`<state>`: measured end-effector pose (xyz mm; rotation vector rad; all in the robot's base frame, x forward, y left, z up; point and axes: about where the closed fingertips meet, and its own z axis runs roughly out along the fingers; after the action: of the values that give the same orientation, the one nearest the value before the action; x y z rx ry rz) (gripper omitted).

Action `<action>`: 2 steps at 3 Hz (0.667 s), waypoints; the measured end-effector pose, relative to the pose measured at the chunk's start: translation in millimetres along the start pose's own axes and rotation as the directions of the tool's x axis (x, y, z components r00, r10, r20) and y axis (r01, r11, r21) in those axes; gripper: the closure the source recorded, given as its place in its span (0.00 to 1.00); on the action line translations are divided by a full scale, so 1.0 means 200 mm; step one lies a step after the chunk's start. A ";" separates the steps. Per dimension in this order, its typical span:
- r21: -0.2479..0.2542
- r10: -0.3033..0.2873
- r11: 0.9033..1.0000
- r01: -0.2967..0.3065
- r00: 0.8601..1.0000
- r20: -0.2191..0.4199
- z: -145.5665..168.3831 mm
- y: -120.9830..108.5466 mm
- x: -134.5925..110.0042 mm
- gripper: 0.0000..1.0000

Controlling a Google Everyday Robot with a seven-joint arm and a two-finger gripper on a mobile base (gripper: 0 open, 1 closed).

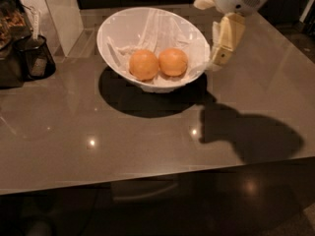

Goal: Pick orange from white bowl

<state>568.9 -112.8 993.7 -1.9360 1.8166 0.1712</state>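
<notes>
Camera view: the hand (pixel 220 58), grip state unclear, hangs just beside the white bowl (pixel 110 31) and could knock its rim reaching the orange (pixel 173 62).

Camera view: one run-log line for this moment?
gripper: beside white bowl, outside right rim | left orange, right orange: side by side in bowl, ungrasped | pick: not yet done

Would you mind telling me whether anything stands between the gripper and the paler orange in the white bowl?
Only the near rim of the white bowl: the gripper hangs outside it, the orange lies inside, uncovered from above. The second orange sits on its far side, out of the path.
</notes>
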 end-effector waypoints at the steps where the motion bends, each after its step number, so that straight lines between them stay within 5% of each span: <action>1: 0.015 -0.002 1.000 0.001 1.000 0.009 0.01 -0.03 -0.01 0.18; 2: 0.017 -0.002 1.000 0.002 1.000 0.010 0.01 -0.04 -0.01 0.21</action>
<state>576.2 -109.3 995.3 -1.9220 1.8038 0.1648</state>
